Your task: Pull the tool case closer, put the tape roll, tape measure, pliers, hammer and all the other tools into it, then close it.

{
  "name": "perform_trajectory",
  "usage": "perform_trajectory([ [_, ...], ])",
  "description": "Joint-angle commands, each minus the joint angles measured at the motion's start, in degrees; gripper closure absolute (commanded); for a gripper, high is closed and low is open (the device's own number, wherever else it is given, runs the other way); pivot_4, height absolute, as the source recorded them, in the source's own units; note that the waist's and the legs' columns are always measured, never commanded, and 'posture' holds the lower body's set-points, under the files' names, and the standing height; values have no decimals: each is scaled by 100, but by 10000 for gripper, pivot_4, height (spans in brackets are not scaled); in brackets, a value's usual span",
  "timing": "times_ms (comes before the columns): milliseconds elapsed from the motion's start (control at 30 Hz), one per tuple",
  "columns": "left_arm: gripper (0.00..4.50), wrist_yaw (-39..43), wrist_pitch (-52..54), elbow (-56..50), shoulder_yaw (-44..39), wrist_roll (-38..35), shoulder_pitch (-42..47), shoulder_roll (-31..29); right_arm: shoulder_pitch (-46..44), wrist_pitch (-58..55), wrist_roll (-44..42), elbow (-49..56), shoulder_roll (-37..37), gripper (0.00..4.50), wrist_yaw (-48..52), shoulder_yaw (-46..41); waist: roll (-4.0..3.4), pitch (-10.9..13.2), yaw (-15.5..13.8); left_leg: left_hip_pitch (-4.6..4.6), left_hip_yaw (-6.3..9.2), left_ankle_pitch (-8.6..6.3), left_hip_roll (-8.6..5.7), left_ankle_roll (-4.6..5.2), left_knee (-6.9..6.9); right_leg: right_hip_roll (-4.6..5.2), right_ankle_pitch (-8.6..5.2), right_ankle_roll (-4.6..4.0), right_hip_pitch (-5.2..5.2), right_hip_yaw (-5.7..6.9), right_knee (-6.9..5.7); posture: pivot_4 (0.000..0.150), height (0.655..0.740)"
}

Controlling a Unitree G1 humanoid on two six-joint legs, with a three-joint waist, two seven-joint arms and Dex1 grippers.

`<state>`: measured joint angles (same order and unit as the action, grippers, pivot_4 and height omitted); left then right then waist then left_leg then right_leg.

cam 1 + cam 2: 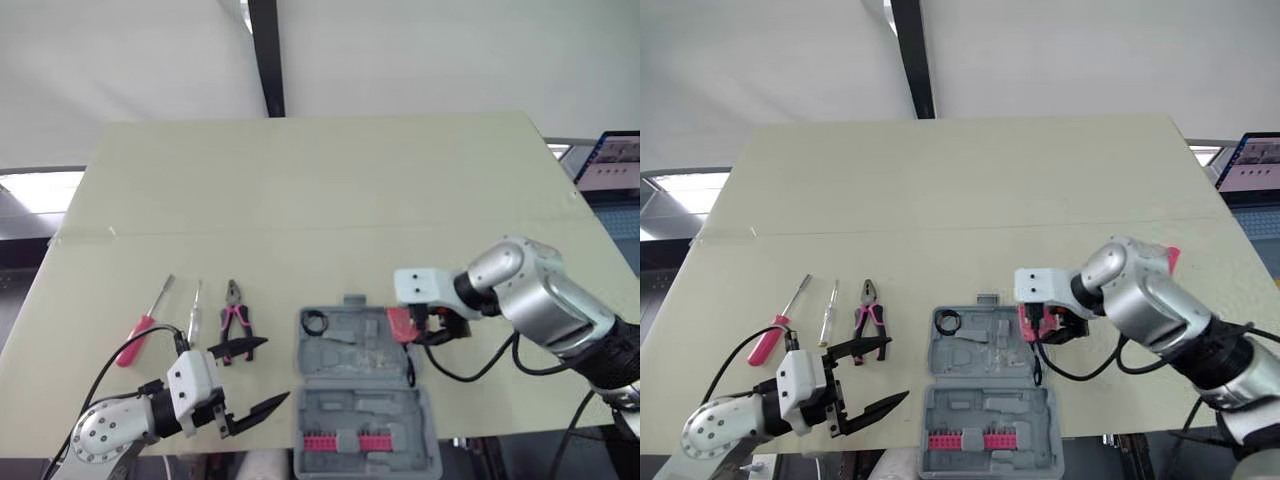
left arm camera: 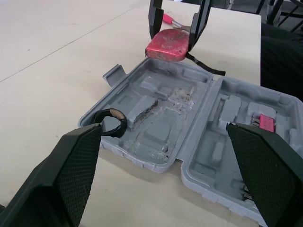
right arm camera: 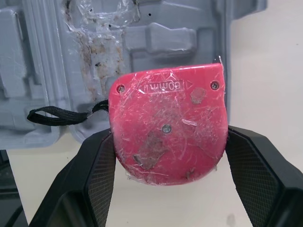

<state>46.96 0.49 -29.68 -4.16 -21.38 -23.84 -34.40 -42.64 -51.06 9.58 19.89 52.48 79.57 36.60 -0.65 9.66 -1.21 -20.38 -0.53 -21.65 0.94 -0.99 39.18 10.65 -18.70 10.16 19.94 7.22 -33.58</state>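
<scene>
Setting: pale tabletop (image 1: 320, 190) before a white backdrop crossed by a dark pole (image 1: 266, 55); a lit screen (image 1: 612, 160) stands off the table's right edge.

1. Tool case (image 1: 330, 372): grey, lying open and flat at the near edge, both halves face up. The moulded recesses are mostly bare.
2. Tape roll (image 2: 122, 125): a black ring, seated in the far left corner of the case's far half.
3. Bit row (image 1: 348, 441): pink, in the near half.
4. Tape measure (image 3: 165, 118): red, pinched across its sides between the two fingers of the right gripper (image 3: 169, 142), at the right rim of the far half. Whether it touches the rim cannot be told. Its black strap (image 3: 52, 117) trails over the case.
5. Left gripper (image 1: 276, 370): fingers spread wide, nothing between them, just left of the case.
6. Pliers (image 1: 236, 315): pink handles, on the table left of the case, close by the left gripper's farther finger.
7. Small pale-handled screwdriver (image 1: 194, 315) and red-handled screwdriver (image 1: 140, 335): side by side, further left.

View notes: the right wrist view adds the tape measure's scuffed face, its screws and raised lettering, and a stained patch on the case floor. The left wrist view adds a pink and metal item (image 2: 171, 21) behind the tape measure, too hidden to name.
</scene>
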Motion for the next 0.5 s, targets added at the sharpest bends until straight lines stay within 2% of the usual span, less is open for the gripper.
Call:
perform_trajectory([
  [33, 0, -20, -173, -6, 60, 115, -37, 69, -216, -55, 216, 81, -164, 15328, -137, 221, 0, 0, 10, 0, -1, 0, 0, 0, 0, 0, 0, 0, 2, -1, -2, 1500, 7400],
  [500, 0, 27, -456, 142, 148, 242, -173, 123, -186, 207, 647, -61, -297, 15328, -321, 544, 0, 0, 41, -4, -8, 0, 0, -1, -1, 0, 0, 0, 15, -7, -9, 1500, 7400],
])
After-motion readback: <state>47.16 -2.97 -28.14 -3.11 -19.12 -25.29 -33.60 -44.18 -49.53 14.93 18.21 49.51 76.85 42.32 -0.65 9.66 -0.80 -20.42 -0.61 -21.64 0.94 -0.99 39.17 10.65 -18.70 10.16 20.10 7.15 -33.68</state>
